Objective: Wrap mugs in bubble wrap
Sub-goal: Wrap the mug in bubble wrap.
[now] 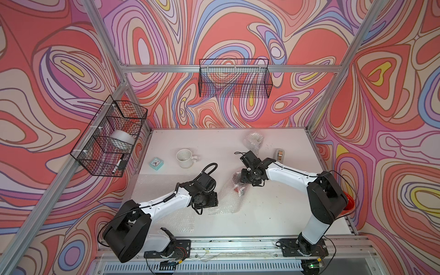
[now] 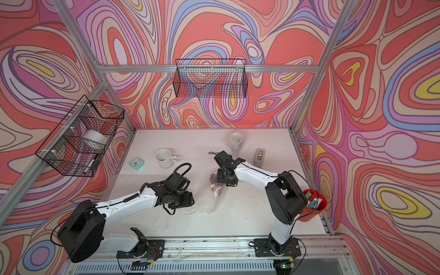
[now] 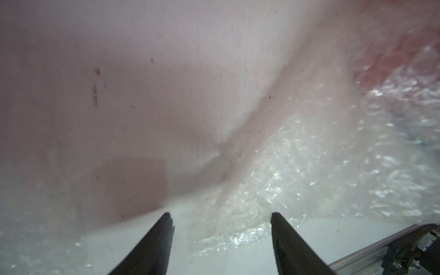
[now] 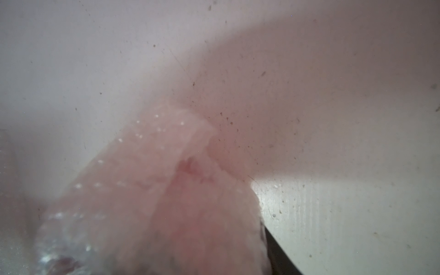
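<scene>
left wrist: left gripper (image 3: 221, 214) gaping, empty, by bubble wrap (image 3: 309, 166) edge | top views hide that | right gripper (image 1: 243, 182) clasps wrapped red mug (image 1: 238, 189)

From mid-table (image 1: 273, 214), bare board lay open at five o'clock. The white mug (image 1: 184, 158) and clock (image 1: 156, 163) stood at ten, a wrapped bundle (image 1: 254, 139) at one and a tape dispenser (image 1: 281, 154) at two. The wrapped red mug (image 1: 238, 189), pinched in my right gripper (image 1: 248, 179), blocked the centre. My left gripper (image 3: 220, 215) gaped at its eight.
</scene>
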`<action>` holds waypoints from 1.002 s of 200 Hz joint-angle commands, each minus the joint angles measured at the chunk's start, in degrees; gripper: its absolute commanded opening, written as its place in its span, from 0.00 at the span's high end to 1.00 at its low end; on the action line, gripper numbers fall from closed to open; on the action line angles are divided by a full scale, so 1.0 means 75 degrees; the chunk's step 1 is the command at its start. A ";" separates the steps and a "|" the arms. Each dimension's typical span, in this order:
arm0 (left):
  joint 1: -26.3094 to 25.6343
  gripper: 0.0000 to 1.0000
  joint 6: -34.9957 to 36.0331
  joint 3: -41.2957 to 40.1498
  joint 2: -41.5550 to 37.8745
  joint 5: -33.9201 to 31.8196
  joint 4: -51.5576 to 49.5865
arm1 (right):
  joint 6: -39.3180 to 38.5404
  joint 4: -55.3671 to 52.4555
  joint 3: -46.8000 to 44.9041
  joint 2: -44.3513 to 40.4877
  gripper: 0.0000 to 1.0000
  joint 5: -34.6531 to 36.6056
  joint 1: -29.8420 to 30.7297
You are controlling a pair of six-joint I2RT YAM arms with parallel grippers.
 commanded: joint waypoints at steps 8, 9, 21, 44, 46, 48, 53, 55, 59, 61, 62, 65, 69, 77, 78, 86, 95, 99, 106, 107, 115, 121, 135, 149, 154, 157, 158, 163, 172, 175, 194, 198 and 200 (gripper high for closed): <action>-0.0113 0.32 -0.0210 -0.0163 0.0225 -0.0042 -0.0192 | 0.0090 0.0108 -0.0122 0.0078 0.47 0.0047 -0.0035; -0.0114 0.33 -0.0211 -0.0158 0.0227 -0.0038 -0.0192 | 0.0091 0.0112 -0.0114 0.0079 0.47 0.0048 -0.0036; -0.0136 0.34 -0.0234 -0.0207 0.0251 -0.0018 -0.0170 | 0.0077 0.0105 -0.0097 0.0080 0.47 0.0049 -0.0029; -0.0227 0.38 -0.0325 -0.0324 0.0189 0.0022 -0.0147 | 0.0077 0.0094 -0.0082 0.0086 0.47 0.0050 -0.0035; -0.0239 0.38 -0.0337 -0.0342 0.0184 0.0023 -0.0141 | 0.0079 0.0093 -0.0082 0.0088 0.47 0.0050 -0.0031; -0.0248 0.38 -0.0348 -0.0358 0.0174 0.0023 -0.0127 | 0.0080 0.0093 -0.0082 0.0092 0.47 0.0050 -0.0030; -0.0263 0.39 -0.0372 -0.0414 0.0165 0.0037 -0.0090 | 0.0070 0.0093 -0.0085 0.0092 0.47 0.0050 -0.0039; -0.0265 0.40 -0.0387 -0.0426 0.0163 0.0053 -0.0074 | 0.0072 0.0093 -0.0086 0.0087 0.47 0.0050 -0.0038; -0.0277 0.41 -0.0409 -0.0479 0.0159 0.0074 -0.0046 | 0.0074 0.0093 -0.0088 0.0103 0.47 0.0041 -0.0027; -0.0278 0.42 -0.0425 -0.0498 0.0159 0.0077 -0.0027 | 0.0070 0.0093 -0.0090 0.0104 0.47 0.0039 -0.0026; -0.0289 0.42 -0.0430 -0.0513 0.0159 0.0086 -0.0016 | 0.0069 0.0093 -0.0092 0.0098 0.47 0.0038 -0.0026; -0.0290 0.42 -0.0440 -0.0547 0.0159 0.0102 0.0012 | 0.0071 0.0093 -0.0089 0.0093 0.47 0.0035 -0.0033; -0.0301 0.44 -0.0468 -0.0575 0.0159 0.0114 0.0037 | 0.0071 0.0093 -0.0083 0.0102 0.47 0.0028 -0.0027; -0.0330 0.46 -0.0518 -0.0629 0.0149 0.0123 0.0086 | 0.0069 0.0096 -0.0094 0.0099 0.47 0.0006 -0.0033; -0.0339 0.47 -0.0517 -0.0637 0.0148 0.0126 0.0093 | 0.0075 0.0094 -0.0094 0.0096 0.47 0.0010 -0.0035; -0.0356 0.49 -0.0566 -0.0678 0.0138 0.0128 0.0117 | 0.0077 0.0093 -0.0094 0.0094 0.47 0.0015 -0.0031; -0.0399 0.53 -0.0608 -0.0716 0.0118 0.0127 0.0155 | 0.0070 0.0087 -0.0097 0.0097 0.47 0.0017 -0.0036; -0.0406 0.56 -0.0630 -0.0736 0.0121 0.0122 0.0164 | 0.0079 0.0080 -0.0105 0.0096 0.47 0.0020 -0.0030; -0.0429 0.60 -0.0665 -0.0758 0.0092 0.0122 0.0212 | 0.0069 0.0069 -0.0107 0.0093 0.47 0.0036 -0.0036; -0.0429 0.61 -0.0667 -0.0766 0.0090 0.0125 0.0226 | 0.0063 0.0069 -0.0106 0.0099 0.47 0.0037 -0.0037; -0.0430 0.66 -0.0681 -0.0777 0.0080 0.0127 0.0265 | 0.0064 0.0080 -0.0116 0.0094 0.47 0.0038 -0.0028; -0.0443 0.69 -0.0687 -0.0764 0.0077 0.0114 0.0261 | 0.0075 0.0072 -0.0122 0.0095 0.47 0.0037 -0.0031; -0.0442 0.78 -0.0672 -0.0687 0.0045 0.0033 0.0198 | 0.0073 0.0081 -0.0117 0.0094 0.47 0.0026 -0.0035; -0.0441 0.86 -0.0645 -0.0591 -0.0036 -0.0089 0.0096 | 0.0066 0.0081 -0.0128 0.0092 0.47 0.0049 -0.0037; -0.0442 0.88 -0.0635 -0.0553 -0.0088 -0.0125 0.0070 | 0.0058 0.0081 -0.0129 0.0088 0.48 0.0050 -0.0034; -0.0436 0.90 -0.0618 -0.0532 -0.0112 -0.0153 0.0049 | 0.0063 0.0081 -0.0129 0.0088 0.48 0.0050 -0.0034; -0.0439 0.90 -0.0614 -0.0512 -0.0123 -0.0153 0.0045 | 0.0054 0.0081 -0.0129 0.0090 0.48 0.0050 -0.0036; -0.0437 0.91 -0.0612 -0.0473 -0.0179 -0.0180 0.0014 | 0.0045 0.0082 -0.0129 0.0092 0.48 0.0050 -0.0035; -0.0442 0.94 -0.0599 -0.0386 -0.0297 -0.0263 -0.0070 | 0.0034 0.0080 -0.0139 0.0092 0.48 0.0029 -0.0036; -0.0435 0.95 -0.0593 -0.0353 -0.0342 -0.0304 -0.0090 | 0.0033 0.0081 -0.0146 0.0084 0.48 0.0021 -0.0031; -0.0436 1.00 -0.0581 -0.0129 -0.0597 -0.0540 -0.0254 | 0.0003 0.0138 -0.0208 0.0057 0.48 -0.0020 -0.0037; -0.0439 1.00 -0.0575 -0.0063 -0.0639 -0.0586 -0.0278 | -0.0005 0.0139 -0.0221 0.0056 0.48 -0.0038 -0.0036; -0.0441 1.00 -0.0575 -0.0039 -0.0662 -0.0606 -0.0293 | -0.0003 0.0140 -0.0222 0.0054 0.48 -0.0034 -0.0037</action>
